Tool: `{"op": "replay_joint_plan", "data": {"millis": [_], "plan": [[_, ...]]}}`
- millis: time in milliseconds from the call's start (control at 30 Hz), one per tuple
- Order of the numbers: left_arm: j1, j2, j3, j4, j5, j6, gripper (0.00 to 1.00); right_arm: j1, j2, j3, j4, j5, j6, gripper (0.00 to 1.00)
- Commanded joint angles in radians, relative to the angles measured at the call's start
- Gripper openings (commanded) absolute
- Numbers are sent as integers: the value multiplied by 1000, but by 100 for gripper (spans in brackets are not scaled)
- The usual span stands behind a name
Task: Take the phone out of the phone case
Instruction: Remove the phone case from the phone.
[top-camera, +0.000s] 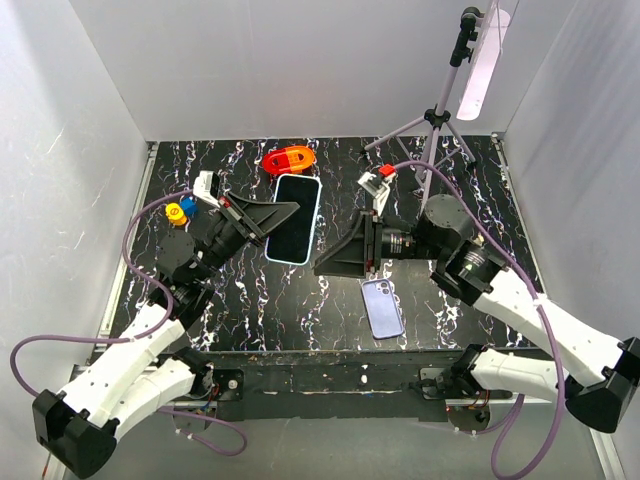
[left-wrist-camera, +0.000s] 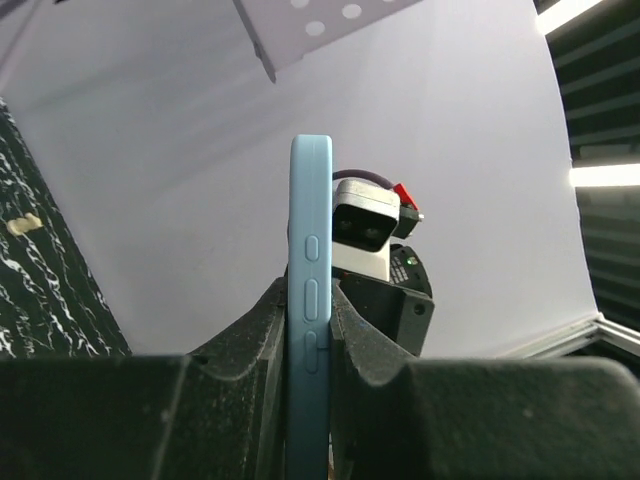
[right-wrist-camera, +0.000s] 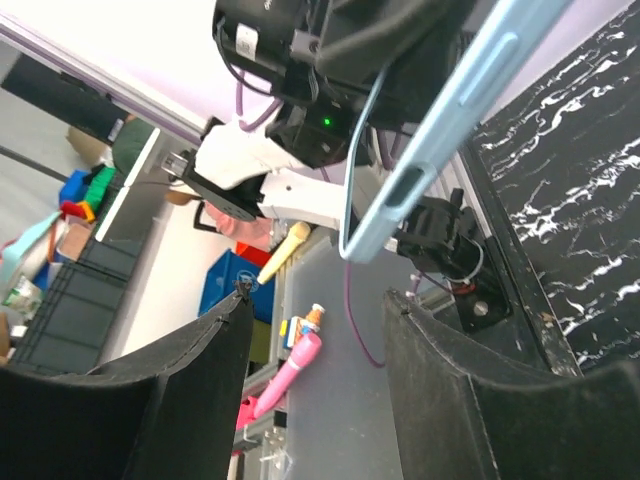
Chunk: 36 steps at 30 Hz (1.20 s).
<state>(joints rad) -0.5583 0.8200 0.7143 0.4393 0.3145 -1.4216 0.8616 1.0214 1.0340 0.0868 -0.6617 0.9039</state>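
A separate lavender phone (top-camera: 383, 308) or case lies flat on the counter (top-camera: 260, 310), back upward with its camera corner away from the arms. It sits just in front of the right arm and well apart from the phone in its pale blue case (top-camera: 300, 235). The left pincer (top-camera: 283, 212) is clenched on the pale blue case, holding it off the counter. In the left wrist view the case stands on edge between the two pads, button bumps facing the camera. The case holds the phone, since the view from above shows its dark screen filling the rim. The right pincer (top-camera: 330, 262) is released, jaws apart with nothing between them, hovering just beside the case and phone.

The phone should handle as a stiff, fairly dense slab with slick faces and glass that will not forgive a knock. Set in its case, it offers little to hold. The two long edges are the likeliest purchase, taken near the middle so it does not tip. The case is probably light and rubbery. It will bend under a pinch, so a hold on its rim near a side, as now, suits it better than one on the thin back
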Motion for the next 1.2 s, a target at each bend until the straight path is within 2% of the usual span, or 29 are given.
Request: {"op": "replay_joint_plan", "data": {"millis": [0,67,333,367,467,500,533,567,600,633,667,767,900,1033,1167], "plan": [[-2,-50,2,0,-106,35,0,2,74,24,221,13,163,60],[-2,-58,2,-16,-127,43,0,5,109,37,258,25,200,56],[-2,-56,4,-16,-138,26,0,11,173,121,174,54,168,34],[-2,-53,11,-40,-134,18,0,11,183,135,157,51,158,30],[-2,-54,39,-155,-121,10,0,10,200,166,116,25,113,2],[-2,-59,50,-189,-120,19,0,11,197,172,84,21,86,1],[-2,-67,56,-221,-117,32,8,11,191,166,70,13,51,1],[0,-71,66,-262,-114,47,34,10,181,153,65,10,26,1],[0,-76,80,-307,-112,61,55,7,169,144,50,5,0,1],[3,-74,94,-356,-103,76,62,-1,160,141,39,-19,-35,1],[12,-71,108,-378,-80,91,64,-9,154,140,31,-50,-51,1],[53,-27,137,-393,49,113,62,-48,141,147,7,-146,-77,1],[100,63,152,-340,279,96,49,-117,129,146,-16,-252,-73,1],[104,151,166,-185,426,47,45,-145,157,152,-19,-383,-46,1],[106,214,224,-145,492,56,46,-147,167,141,16,-441,-20,1]]}}
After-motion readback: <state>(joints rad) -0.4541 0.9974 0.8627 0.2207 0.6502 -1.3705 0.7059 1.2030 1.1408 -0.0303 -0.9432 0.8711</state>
